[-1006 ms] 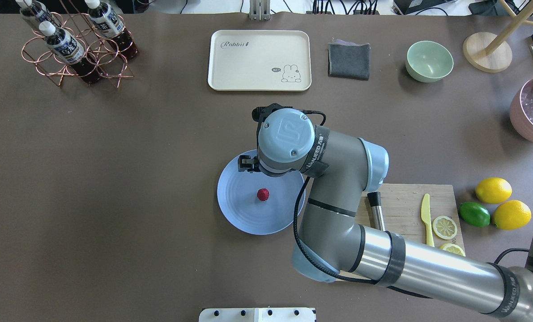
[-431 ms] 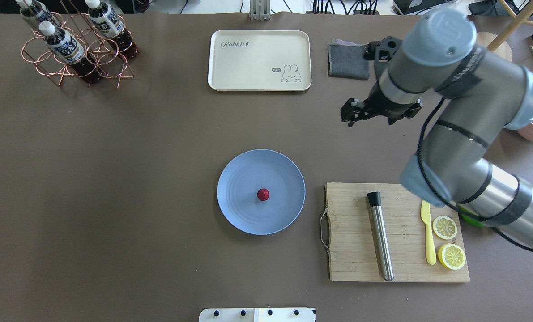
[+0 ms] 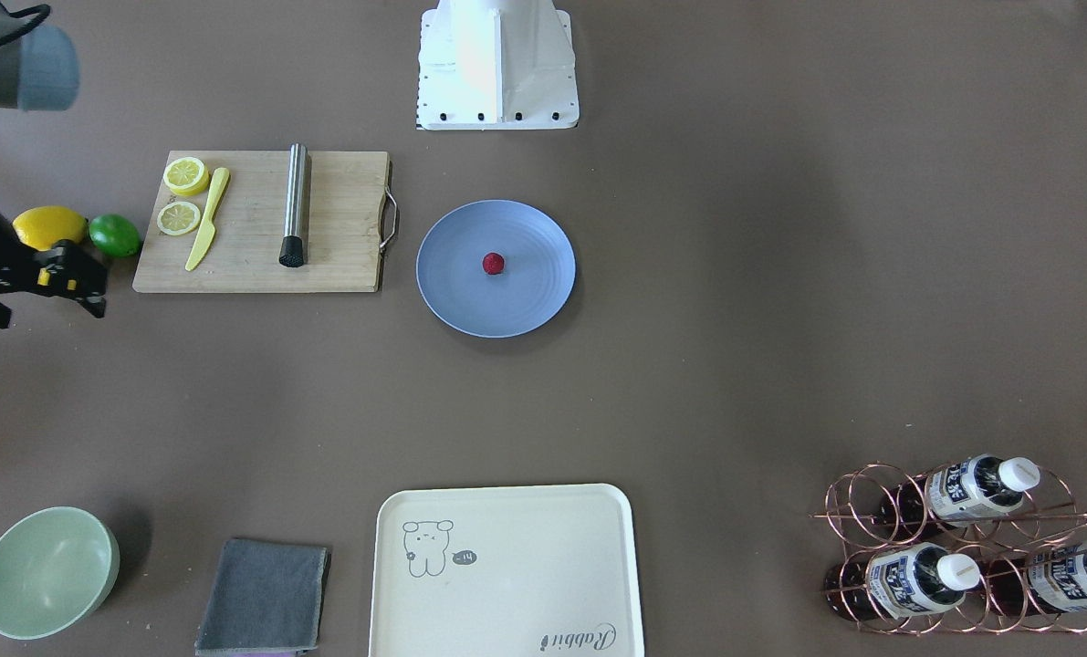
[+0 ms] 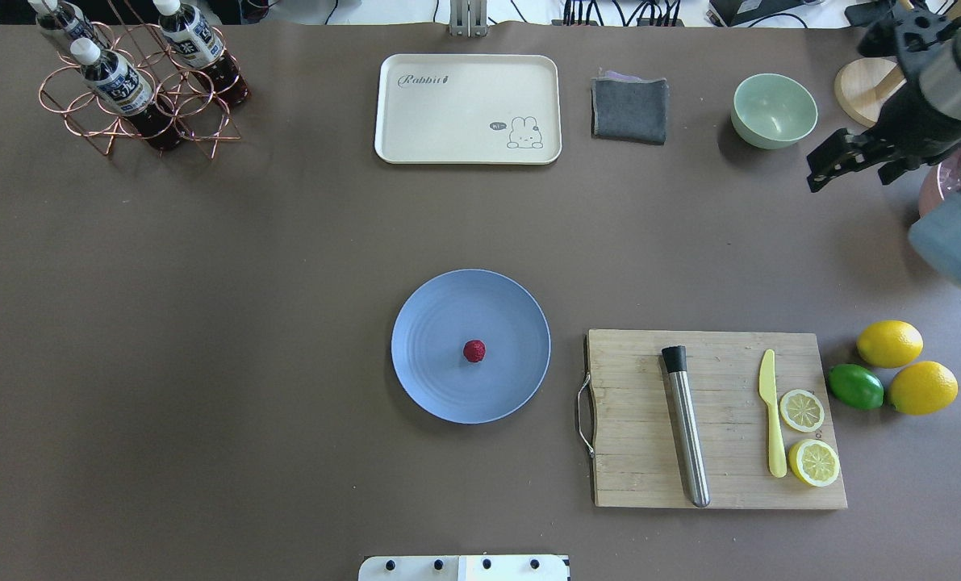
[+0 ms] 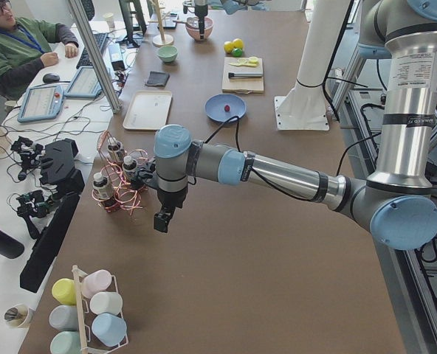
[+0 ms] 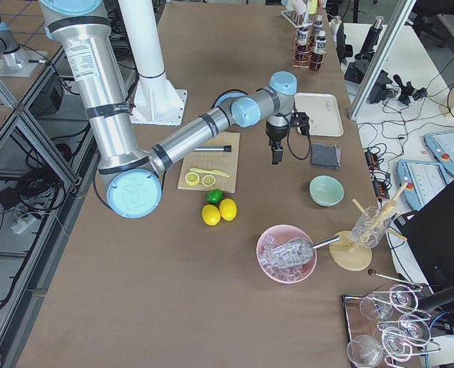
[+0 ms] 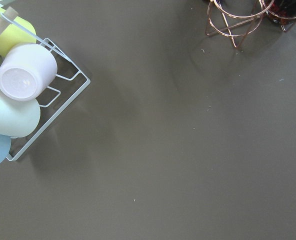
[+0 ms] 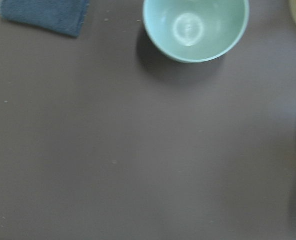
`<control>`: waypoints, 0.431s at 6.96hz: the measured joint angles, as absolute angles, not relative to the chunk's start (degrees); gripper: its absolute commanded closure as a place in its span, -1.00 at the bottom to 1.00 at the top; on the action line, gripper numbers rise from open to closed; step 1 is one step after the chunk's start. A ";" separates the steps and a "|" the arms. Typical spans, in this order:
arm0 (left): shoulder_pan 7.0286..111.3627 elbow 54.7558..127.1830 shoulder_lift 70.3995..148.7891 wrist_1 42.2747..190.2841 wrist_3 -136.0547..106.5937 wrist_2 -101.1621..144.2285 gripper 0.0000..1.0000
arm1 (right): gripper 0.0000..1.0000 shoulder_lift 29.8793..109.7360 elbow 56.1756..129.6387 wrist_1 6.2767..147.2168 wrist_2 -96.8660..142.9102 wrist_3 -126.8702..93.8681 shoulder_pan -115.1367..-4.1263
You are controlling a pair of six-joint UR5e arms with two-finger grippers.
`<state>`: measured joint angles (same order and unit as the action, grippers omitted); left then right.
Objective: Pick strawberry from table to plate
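The dark-red strawberry [image 4: 474, 351] [image 3: 493, 264] lies near the middle of the round blue-grey plate [image 4: 436, 319] [image 3: 465, 292] on the brown table [image 4: 246, 323]. My right gripper [image 4: 850, 179] [image 3: 48, 315] hangs far off at the table's right side, near the pale green bowl [image 4: 774, 110], and its jaws stand open and hold nothing. My left gripper [image 5: 163, 220] shows only in the exterior left view, above bare table by the bottle rack; I cannot tell whether it is open or shut.
A wooden cutting board [image 4: 633, 420] with a steel muddler, a yellow knife and lemon slices sits right of the plate. Lemons and a lime [image 4: 855, 386] lie beyond it. The cream tray [image 4: 468, 109], grey cloth [image 4: 629, 109] and bottle rack [image 4: 137, 81] line the far edge.
My right arm has swung away from above the plate to the far right. The strawberry stays put on the plate.
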<state>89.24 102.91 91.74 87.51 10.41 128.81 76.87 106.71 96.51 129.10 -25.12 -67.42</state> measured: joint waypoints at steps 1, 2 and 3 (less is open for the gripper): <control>89.32 102.55 91.73 87.48 10.39 129.94 -0.96 | -1.00 79.76 105.56 96.55 131.68 -17.88 -72.81; 89.56 101.95 91.66 87.46 10.38 131.73 -0.96 | -1.00 82.42 104.00 96.58 133.23 -11.28 -77.80; 90.36 101.07 91.58 87.47 10.39 132.82 -0.96 | -1.00 84.67 102.13 96.59 133.92 -5.34 -82.40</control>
